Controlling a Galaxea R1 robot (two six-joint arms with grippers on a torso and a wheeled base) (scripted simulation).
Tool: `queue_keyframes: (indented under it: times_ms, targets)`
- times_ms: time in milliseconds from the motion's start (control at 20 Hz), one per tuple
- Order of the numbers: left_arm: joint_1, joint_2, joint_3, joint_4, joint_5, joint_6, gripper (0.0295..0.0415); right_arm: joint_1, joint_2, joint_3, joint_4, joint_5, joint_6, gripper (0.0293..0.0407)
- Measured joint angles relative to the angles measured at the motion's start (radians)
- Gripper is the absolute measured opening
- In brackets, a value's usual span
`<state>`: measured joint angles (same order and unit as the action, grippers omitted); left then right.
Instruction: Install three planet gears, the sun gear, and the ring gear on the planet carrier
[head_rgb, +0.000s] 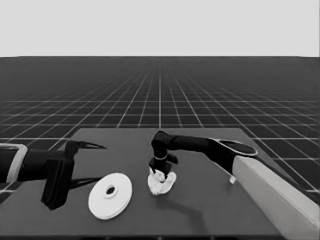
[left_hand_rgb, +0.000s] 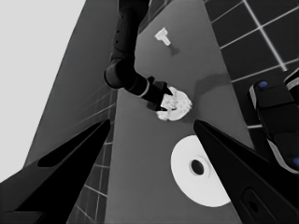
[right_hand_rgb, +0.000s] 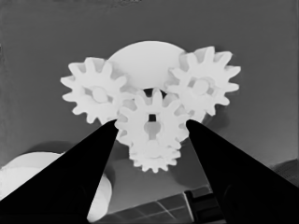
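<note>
The planet carrier, the smaller round part (head_rgb: 164, 187), lies mid-table with gears on it. In the right wrist view its pale face (right_hand_rgb: 144, 59) shows behind three planet gears: one (right_hand_rgb: 96, 95) on one side, one (right_hand_rgb: 203, 86) on the other, and a third (right_hand_rgb: 154, 158) partly covered. The sun gear (right_hand_rgb: 140, 131) is held over the middle, not yet meshed with them. My right gripper (head_rgb: 161, 172) stands over the stack, its fingertips touching both sides of the sun gear. The ring gear, the larger round part (head_rgb: 110, 195), lies flat to the left. My left gripper (head_rgb: 95, 164) waits open at the table's left end.
A thin white piece (left_hand_rgb: 163, 36) lies on the table to the right of the stack, near my right arm's forearm (head_rgb: 270, 187). Dark machinery with blue lights (left_hand_rgb: 275, 116) sits past the table's edge. The ring gear (left_hand_rgb: 198, 170) lies close to the left fingers.
</note>
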<state>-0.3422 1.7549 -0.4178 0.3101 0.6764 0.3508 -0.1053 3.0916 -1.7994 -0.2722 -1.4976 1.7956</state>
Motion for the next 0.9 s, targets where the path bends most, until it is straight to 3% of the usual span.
queue_keyframes:
  times_ms: [900]
  targets:
    - [0.000,0.000,0.000,0.000,0.000,0.000,0.0385,0.000,0.000,0.000,0.000,0.000,0.188,0.0309]
